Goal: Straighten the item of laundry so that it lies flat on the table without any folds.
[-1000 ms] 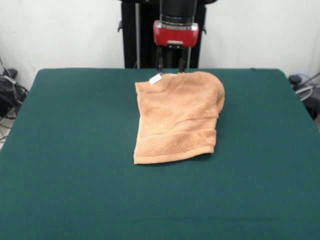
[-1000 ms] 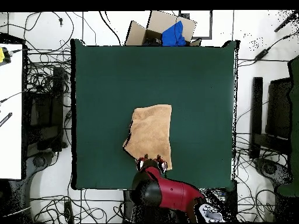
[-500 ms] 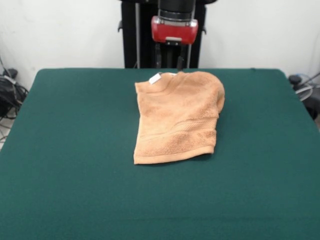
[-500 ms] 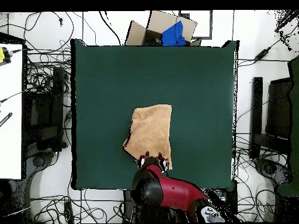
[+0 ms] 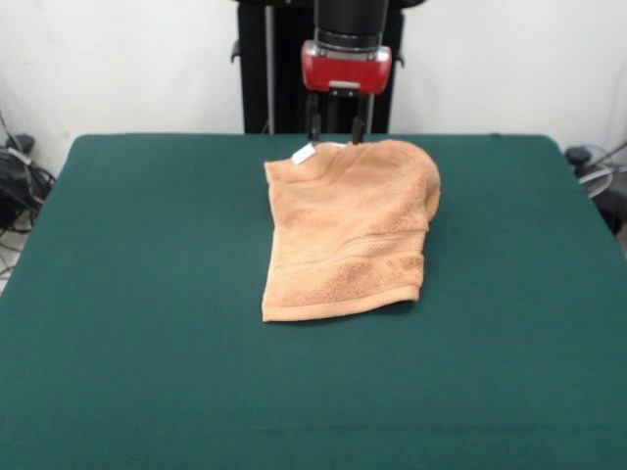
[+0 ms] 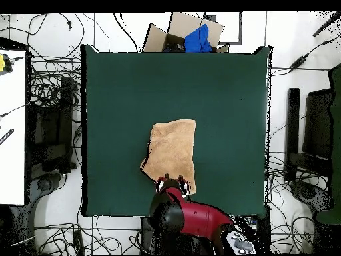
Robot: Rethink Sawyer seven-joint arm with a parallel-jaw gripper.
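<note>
the gripper (image 5: 338,129) is holding its height over the towel's (image 5: 348,230) far edge, fingers spread and empty; the towel is lying folded, unmoved on the surface (image 5: 147,294)

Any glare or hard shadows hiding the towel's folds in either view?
Front view: even light, no glare; the towel throws only a thin soft shadow on the table, and its border bands and rounded fold show. Overhead view: flat light, folds barely readable; the arm covers the edge under the gripper.
</note>
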